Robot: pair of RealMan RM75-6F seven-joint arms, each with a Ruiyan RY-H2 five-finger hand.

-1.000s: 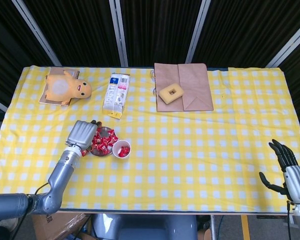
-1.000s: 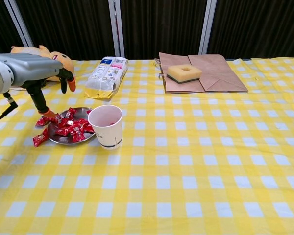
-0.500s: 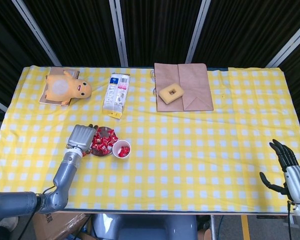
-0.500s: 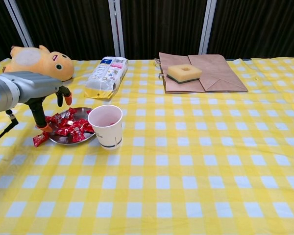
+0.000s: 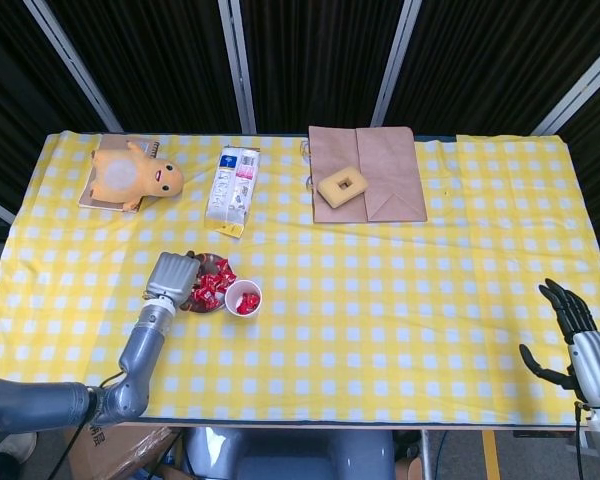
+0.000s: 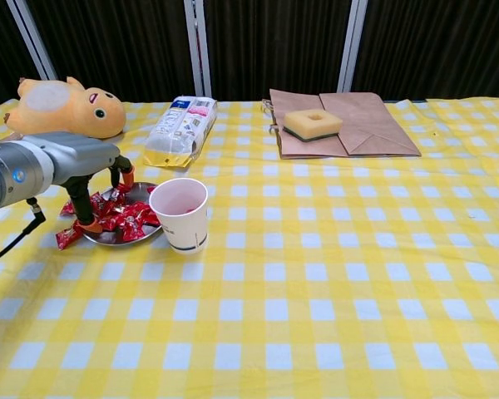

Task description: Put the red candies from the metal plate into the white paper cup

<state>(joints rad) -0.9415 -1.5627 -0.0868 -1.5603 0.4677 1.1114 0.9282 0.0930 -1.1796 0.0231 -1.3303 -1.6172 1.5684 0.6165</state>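
**Left hand over the candy plate, right hand idle at the table edge**

The left hand [image 6: 83,166] is low over the metal plate [image 6: 116,237], with its fingers pointing down into the pile of red candies [image 6: 126,218]. One fingertip touches the plate's near-left edge, another is at the far side. Whether a candy is already pinched between the fingers, I cannot tell from these views. The plate stands on the yellow checked tablecloth [image 6: 333,274], just left of the white paper cup [image 6: 181,214], almost touching it. In the head view some red pieces lie inside the cup. Two candies lie on the cloth beside the plate. The right hand [image 5: 570,325] is at the near right edge of the table, fingers apart, holding nothing. At the far side there are a plush toy [image 6: 62,108], a snack bag [image 6: 179,130] and a brown paper bag [image 6: 362,125] with a sponge [image 6: 313,124] on it.
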